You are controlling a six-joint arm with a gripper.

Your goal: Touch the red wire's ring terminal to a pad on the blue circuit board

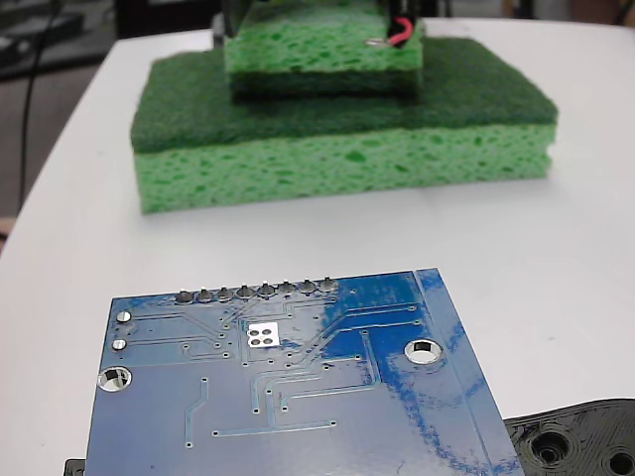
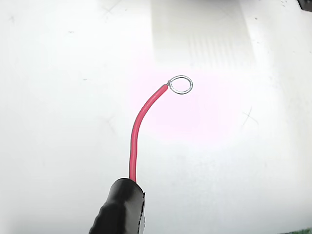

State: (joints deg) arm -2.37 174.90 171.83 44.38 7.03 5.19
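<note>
The blue circuit board (image 1: 298, 397) lies flat at the front of the fixed view. Its pad (image 1: 262, 334), a small silver square with four dark holes, sits just below the row of grey solder pins (image 1: 256, 292). Far behind it, at the top of the picture, the red wire (image 1: 400, 35) and its ring terminal (image 1: 375, 42) hang in front of the small upper sponge. In the wrist view the red wire (image 2: 139, 126) curves up out of a black sleeve (image 2: 119, 207), and the ring terminal (image 2: 181, 85) hovers over bare white table, touching nothing. No gripper fingers show.
Two stacked green sponges (image 1: 337, 149) stand on the white table behind the board. A black plastic part with holes (image 1: 580, 441) lies at the board's right front corner. A dark shape (image 1: 298, 8) fills the top edge behind the sponges.
</note>
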